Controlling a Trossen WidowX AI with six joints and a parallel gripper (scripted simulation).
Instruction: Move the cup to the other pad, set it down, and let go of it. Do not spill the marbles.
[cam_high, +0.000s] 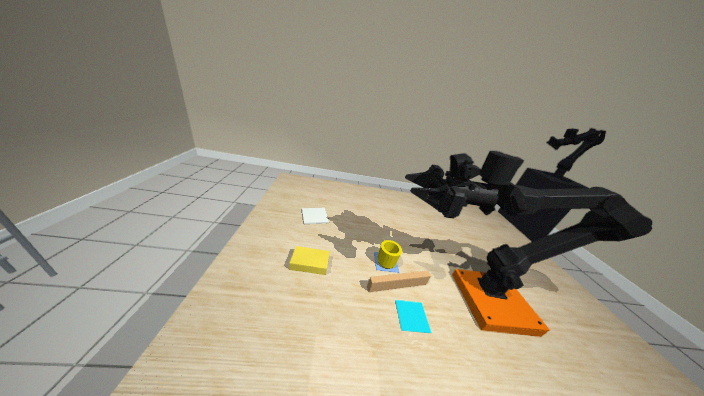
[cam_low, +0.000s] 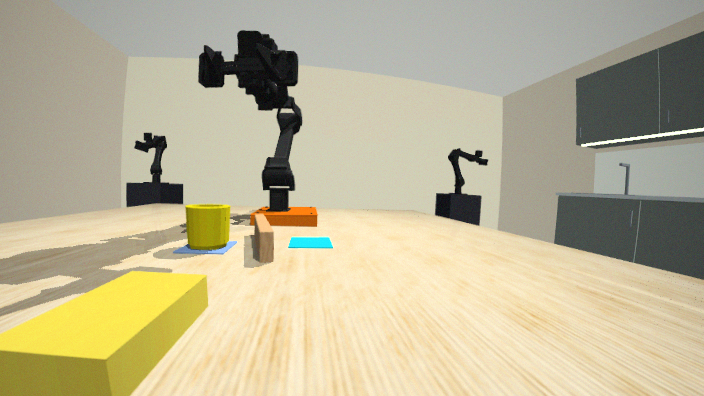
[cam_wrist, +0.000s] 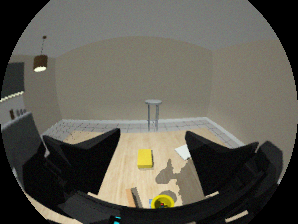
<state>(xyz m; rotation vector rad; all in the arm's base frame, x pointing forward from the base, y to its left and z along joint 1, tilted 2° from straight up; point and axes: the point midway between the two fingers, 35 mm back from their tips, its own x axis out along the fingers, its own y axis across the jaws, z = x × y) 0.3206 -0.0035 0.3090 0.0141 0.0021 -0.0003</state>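
Yellow round-walled cup (cam_high: 389, 255) (cam_low: 208, 227) (cam_wrist: 165, 204), upright on the thin blue square pad (cam_high: 395, 269) (cam_low: 224, 250) (cam_wrist: 151, 202); small coloured marbles inside. Measured from the cup: the flat cyan pad (cam_high: 413, 316) (cam_low: 310, 243) (cam_wrist: 117, 219), presumably our goal, lies beyond the upright wooden block (cam_high: 400, 281) (cam_low: 264, 239) (cam_wrist: 132, 197). Tool (cam_high: 411, 184) (cam_low: 239, 55) (cam_wrist: 153, 133), black, two-fingered, released and holding nothing, well above the cup. We judge it must descend and reach forward toward the cup, keeping off the block.
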